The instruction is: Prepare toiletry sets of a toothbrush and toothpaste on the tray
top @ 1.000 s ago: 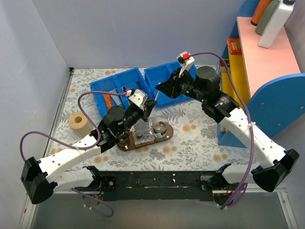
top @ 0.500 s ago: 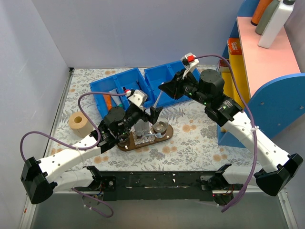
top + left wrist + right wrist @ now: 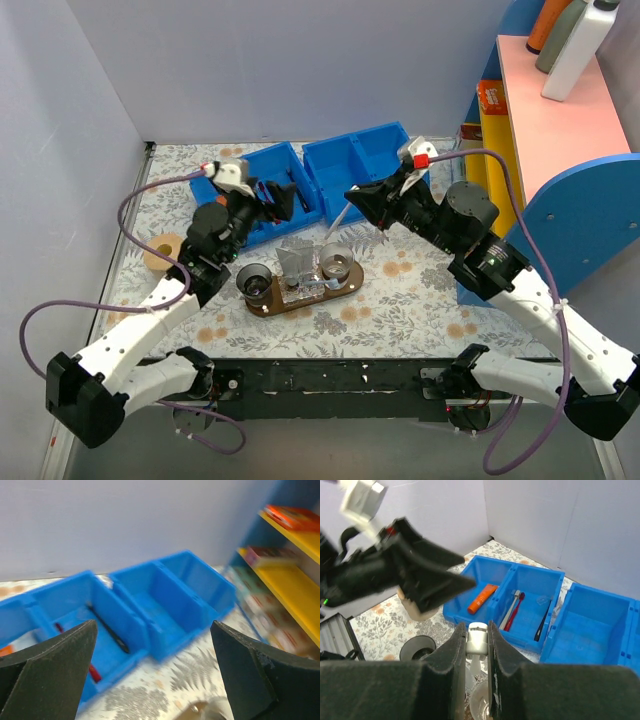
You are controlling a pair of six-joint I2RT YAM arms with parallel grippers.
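Note:
My right gripper (image 3: 477,639) is shut on the end of a thin white toothbrush, which hangs upright over a clear cup (image 3: 481,702). From above, the toothbrush (image 3: 336,224) slants down from the right gripper (image 3: 352,200) just behind the dark wooden tray (image 3: 268,304). The tray carries a dark cup (image 3: 255,282), a clear holder (image 3: 296,266) and a glass cup (image 3: 338,266). A white toothbrush (image 3: 511,610) lies in a bin beside a red one. My left gripper (image 3: 270,195) is raised over the left blue bin (image 3: 232,195); its jaws (image 3: 155,680) stand wide open and empty.
An orange tube (image 3: 482,598), a red toothbrush (image 3: 518,607) and a dark one (image 3: 543,622) lie in the left bin's compartments. A second blue bin (image 3: 368,172) sits beside it. A tape roll (image 3: 160,251) rests at far left. A yellow and blue shelf (image 3: 500,130) stands on the right.
The left gripper opened and swung back-left over the left bin. The right gripper carried the toothbrush a little to the right.

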